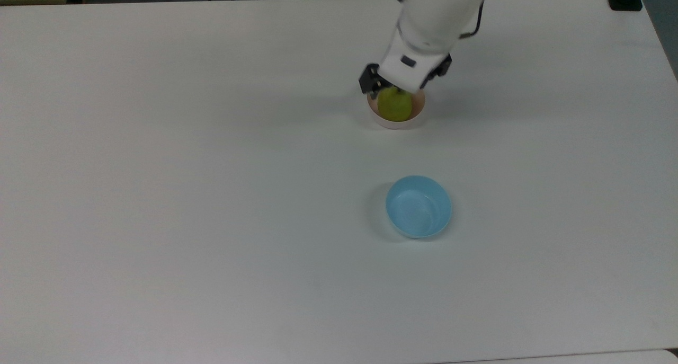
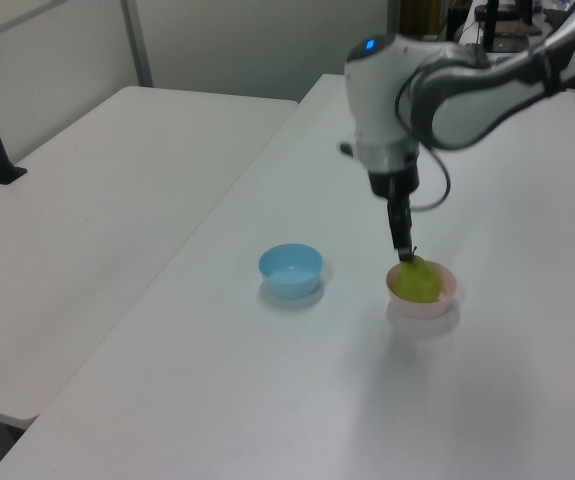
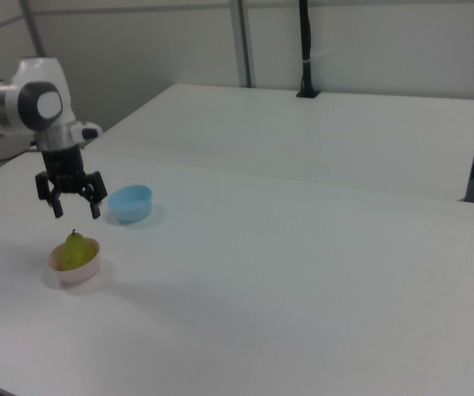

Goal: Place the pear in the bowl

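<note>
The yellow-green pear (image 1: 394, 105) (image 2: 417, 281) (image 3: 75, 249) sits inside the pale pink bowl (image 1: 417, 115) (image 2: 445, 300) (image 3: 84, 271), stem up. My gripper (image 3: 76, 207) (image 1: 401, 90) hangs just above the pear, open, its fingers (image 3: 58, 206) spread wide and holding nothing. In the left view the gripper (image 2: 404, 243) hovers right over the stem, apart from the fruit.
A light blue bowl (image 1: 418, 206) (image 2: 291, 270) (image 3: 129, 203) stands empty on the white table (image 1: 212, 194), a short way from the pink bowl. A second white table (image 2: 97, 180) adjoins this one. A black post (image 3: 305, 49) stands at the far edge.
</note>
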Robot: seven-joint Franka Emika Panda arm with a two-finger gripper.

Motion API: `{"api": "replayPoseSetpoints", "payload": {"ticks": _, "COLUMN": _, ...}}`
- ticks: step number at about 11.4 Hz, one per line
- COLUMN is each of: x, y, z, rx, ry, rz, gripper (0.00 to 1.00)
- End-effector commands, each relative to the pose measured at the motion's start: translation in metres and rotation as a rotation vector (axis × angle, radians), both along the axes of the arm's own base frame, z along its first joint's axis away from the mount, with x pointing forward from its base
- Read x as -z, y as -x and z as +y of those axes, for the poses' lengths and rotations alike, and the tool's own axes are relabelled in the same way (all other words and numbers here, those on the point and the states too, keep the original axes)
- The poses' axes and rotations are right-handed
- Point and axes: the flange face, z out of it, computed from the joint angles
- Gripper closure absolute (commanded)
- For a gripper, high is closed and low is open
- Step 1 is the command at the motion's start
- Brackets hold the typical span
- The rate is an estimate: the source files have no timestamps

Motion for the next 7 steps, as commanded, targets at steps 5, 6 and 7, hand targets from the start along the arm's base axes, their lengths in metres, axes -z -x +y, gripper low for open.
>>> {"api": "replayPoseSetpoints", "payload": {"ticks": 5, "x": -0.105, "y": -0.001, "z": -0.172, "rx": 0.254, "ry": -0.018, "rz": -0.080, "gripper": 0.00}}
{"api": "replayPoseSetpoints", "payload": {"ticks": 6, "x": -0.113, "y": -0.001, "z": -0.208, "rx": 0.310, "ry": -0.010, "rz": -0.096, "gripper": 0.00}}
{"api": "replayPoseSetpoints", "payload": {"ticks": 7, "x": -0.113, "y": -0.001, "z": -0.216, "rx": 0.316, "ry": -0.011, "rz": -0.097, "gripper": 0.00}}
